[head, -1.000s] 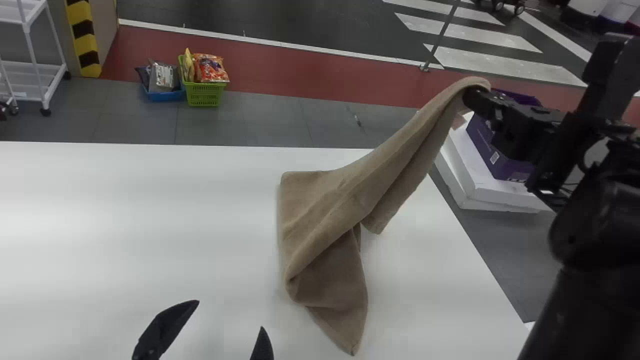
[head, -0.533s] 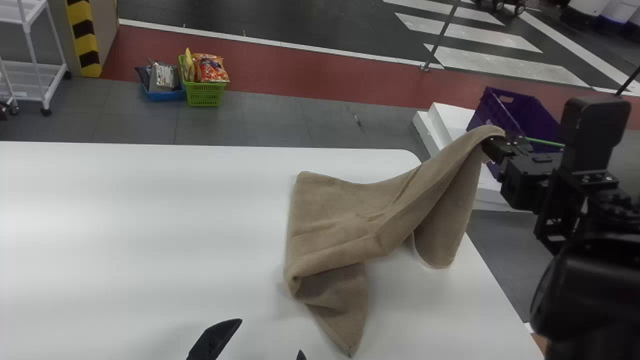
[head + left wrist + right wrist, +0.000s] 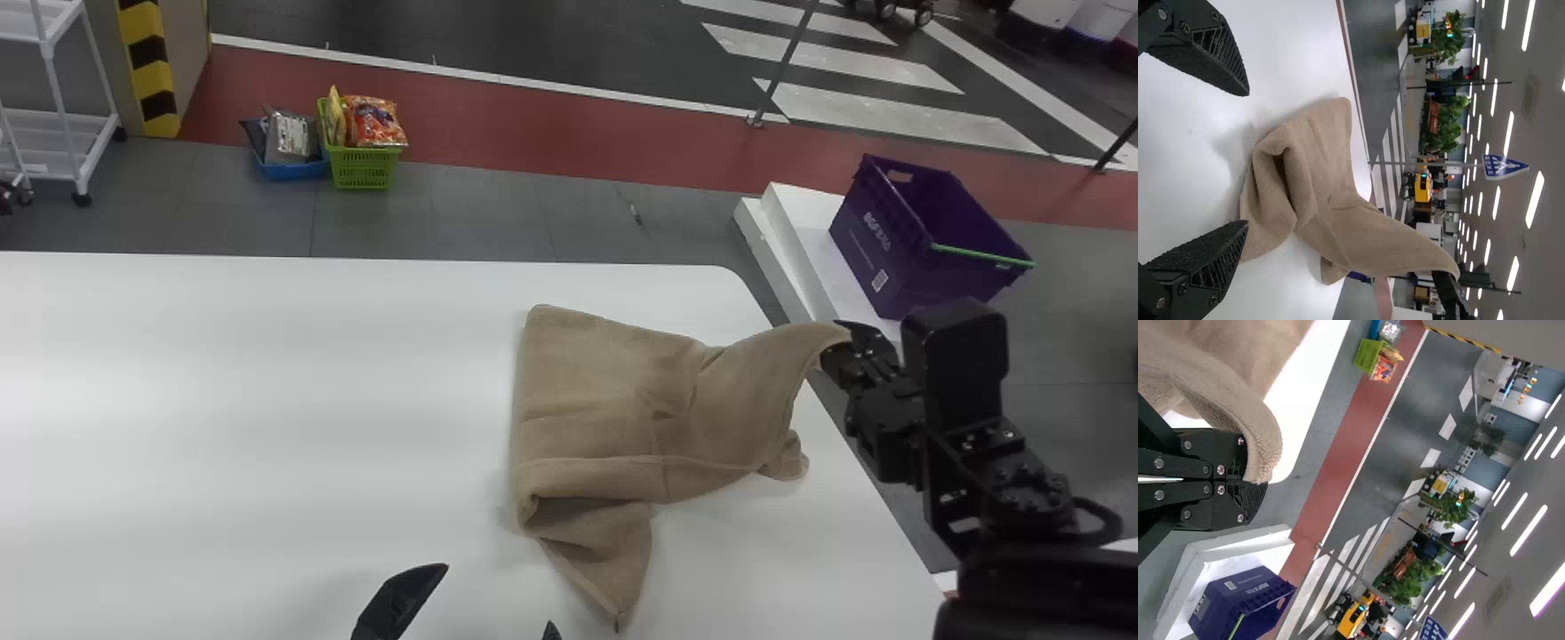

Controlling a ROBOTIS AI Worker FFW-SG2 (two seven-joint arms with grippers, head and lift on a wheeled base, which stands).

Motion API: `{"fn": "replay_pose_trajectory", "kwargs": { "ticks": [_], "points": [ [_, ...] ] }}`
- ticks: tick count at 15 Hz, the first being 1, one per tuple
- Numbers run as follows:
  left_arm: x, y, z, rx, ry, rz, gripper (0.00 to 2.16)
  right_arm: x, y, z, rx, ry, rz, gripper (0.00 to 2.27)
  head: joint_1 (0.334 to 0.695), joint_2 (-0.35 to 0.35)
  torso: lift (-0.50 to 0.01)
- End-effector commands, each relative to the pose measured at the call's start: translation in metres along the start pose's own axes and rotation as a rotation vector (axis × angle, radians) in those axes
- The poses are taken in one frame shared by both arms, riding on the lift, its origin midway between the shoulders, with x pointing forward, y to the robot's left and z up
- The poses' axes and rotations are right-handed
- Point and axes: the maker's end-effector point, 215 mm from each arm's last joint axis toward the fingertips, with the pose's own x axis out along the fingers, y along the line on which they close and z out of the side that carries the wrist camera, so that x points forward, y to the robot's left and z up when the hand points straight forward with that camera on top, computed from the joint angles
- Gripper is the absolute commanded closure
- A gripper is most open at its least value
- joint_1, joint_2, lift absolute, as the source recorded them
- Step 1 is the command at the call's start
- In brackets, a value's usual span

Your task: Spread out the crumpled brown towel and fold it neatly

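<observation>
Left pincer (image 3: 497,595), its fingers spread above the near part of the white desk (image 3: 267,400). To its right, the brown towel (image 3: 613,391), partly folded over and creased on the desk; right pincer (image 3: 840,345), pinching the towel's raised corner near the right edge.

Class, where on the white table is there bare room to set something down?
The white table is bare left of the brown towel, beyond the left gripper, and at its near right, between the towel's near corner and the right edge. Crowded: farther along that edge, where the right gripper holds the towel.
</observation>
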Motion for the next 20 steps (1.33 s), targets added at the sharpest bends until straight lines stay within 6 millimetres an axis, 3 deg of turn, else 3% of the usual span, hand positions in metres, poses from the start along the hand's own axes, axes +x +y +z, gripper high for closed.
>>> {"fn": "replay_pose_trajectory", "kwargs": {
  "ticks": [1, 3, 6, 12, 14, 17, 20],
  "points": [
    [0.002, -0.011, -0.011, 0.004, 0.047, -0.023, 0.14, -0.002, 0.008, -0.006, -0.010, 0.004, 0.015, 2.01, 0.695, -0.350, -0.126],
    [0.003, -0.029, -0.035, 0.008, 0.140, -0.059, 0.14, -0.003, 0.006, -0.003, 0.000, -0.004, 0.014, 2.01, 0.695, -0.350, -0.126],
    [0.008, -0.043, -0.038, 0.009, 0.143, -0.066, 0.15, -0.002, 0.008, 0.005, 0.010, -0.015, 0.018, 2.01, 0.695, -0.350, -0.126],
    [0.021, -0.053, -0.006, -0.009, 0.070, -0.057, 0.15, -0.002, 0.025, 0.007, 0.034, -0.020, 0.060, 2.01, 0.695, -0.350, -0.126],
    [0.022, -0.057, -0.006, -0.013, 0.072, -0.052, 0.15, 0.000, 0.042, 0.012, 0.042, -0.031, 0.093, 2.01, 0.695, -0.350, -0.126],
    [0.031, -0.071, -0.002, -0.016, 0.055, -0.056, 0.15, -0.001, 0.052, 0.016, 0.045, -0.036, 0.117, 2.01, 0.695, -0.350, -0.126],
    [0.032, -0.067, -0.001, -0.018, 0.052, -0.040, 0.15, -0.015, 0.075, 0.019, 0.060, -0.049, 0.177, 2.01, 0.695, -0.350, -0.126]
  ]
}}
